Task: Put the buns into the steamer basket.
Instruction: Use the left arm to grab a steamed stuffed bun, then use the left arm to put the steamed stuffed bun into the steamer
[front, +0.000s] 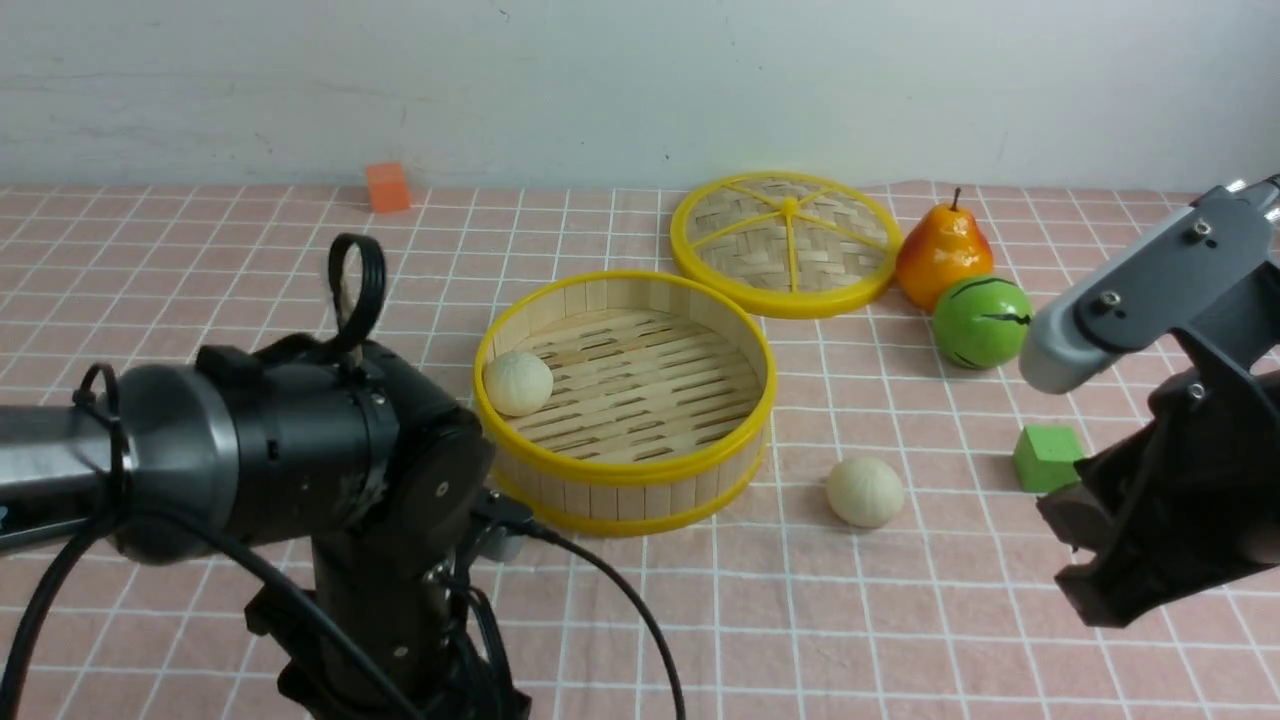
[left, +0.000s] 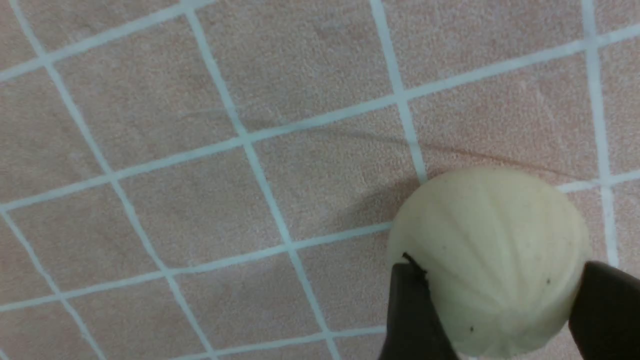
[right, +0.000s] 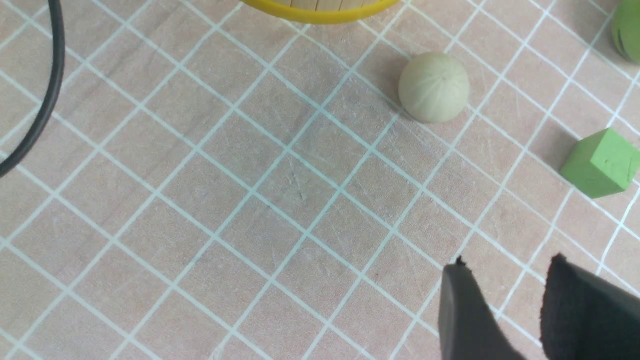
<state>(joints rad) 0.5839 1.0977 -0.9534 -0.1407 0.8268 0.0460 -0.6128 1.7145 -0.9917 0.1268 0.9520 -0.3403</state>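
Note:
The steamer basket (front: 620, 470) stands mid-table, and its rim shows in the right wrist view (right: 320, 15). One bun (front: 517, 383) lies inside it against the left wall. A second bun (front: 865, 491) lies on the cloth just right of the basket; it also shows in the right wrist view (right: 434, 87). A third bun (left: 487, 250) sits between the fingers of my left gripper (left: 500, 267), which touch both its sides close over the cloth. In the front view that gripper's fingers and bun are below the bottom edge. My right gripper (right: 505, 270) is open and empty, near-right of the second bun.
A flat woven lid (front: 787, 240) lies behind the basket. A pear (front: 943, 255) and a green striped fruit (front: 981, 322) stand at the right. A green cube (front: 1046, 458) sits by my right arm, an orange cube (front: 387, 187) far back. A black cable (right: 50, 100) hangs left.

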